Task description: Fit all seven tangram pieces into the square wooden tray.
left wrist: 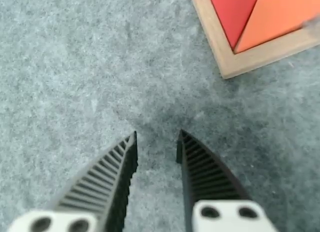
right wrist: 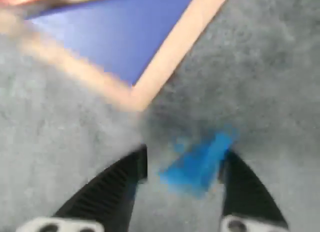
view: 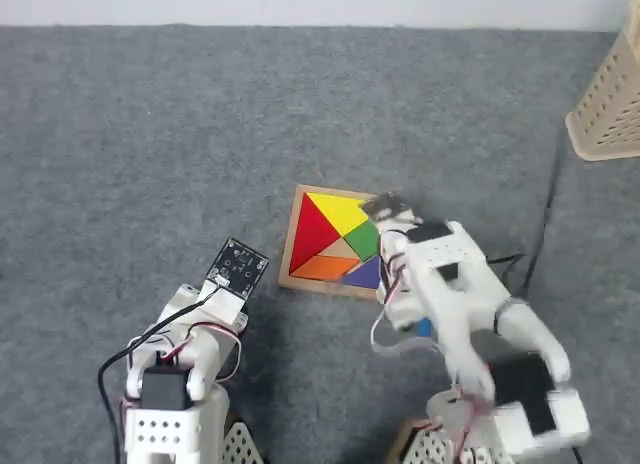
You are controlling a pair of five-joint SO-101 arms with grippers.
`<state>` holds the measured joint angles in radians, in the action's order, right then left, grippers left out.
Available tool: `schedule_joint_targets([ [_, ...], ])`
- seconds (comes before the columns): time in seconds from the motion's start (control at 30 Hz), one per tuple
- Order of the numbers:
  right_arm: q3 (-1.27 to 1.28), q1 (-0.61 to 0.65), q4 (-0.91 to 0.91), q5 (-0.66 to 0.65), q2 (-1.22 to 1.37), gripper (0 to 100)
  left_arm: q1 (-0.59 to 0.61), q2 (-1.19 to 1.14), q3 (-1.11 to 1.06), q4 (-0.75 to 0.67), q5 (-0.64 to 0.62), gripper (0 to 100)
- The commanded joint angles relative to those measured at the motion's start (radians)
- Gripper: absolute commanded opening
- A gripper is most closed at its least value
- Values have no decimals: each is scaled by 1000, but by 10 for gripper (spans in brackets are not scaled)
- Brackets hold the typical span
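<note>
Tray [view: 291, 239] looks nearly full; a blue piece [right wrist: 200, 164] lies outside at the right gripper [right wrist: 185, 152], grip unclear. Left gripper [left wrist: 157, 134] hangs open over carpet [left wrist: 75, 67].

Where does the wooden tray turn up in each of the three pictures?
High view: the wooden tray sits centrally, its right side under the right arm.
Left wrist view: its corner with the orange piece, beyond the left gripper.
Right wrist view: its corner with the blue piece, beyond the right gripper.
Shared landmark: the tray's edge nearest the arms.
</note>
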<state>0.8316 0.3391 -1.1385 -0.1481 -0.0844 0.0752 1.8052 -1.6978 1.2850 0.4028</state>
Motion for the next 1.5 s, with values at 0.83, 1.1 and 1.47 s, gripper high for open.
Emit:
schedule_joint_targets([
  [0.83, -227, -236, 13, 46, 64, 41, 5, 21, 13, 0, -8, 122],
  [1.1, -413, -262, -140, -21, 62, 46, 5, 21, 13, 0, -8, 122],
  [1.47, -539, -142, -182, 77, 105, 165, 5, 21, 13, 0, -8, 122],
])
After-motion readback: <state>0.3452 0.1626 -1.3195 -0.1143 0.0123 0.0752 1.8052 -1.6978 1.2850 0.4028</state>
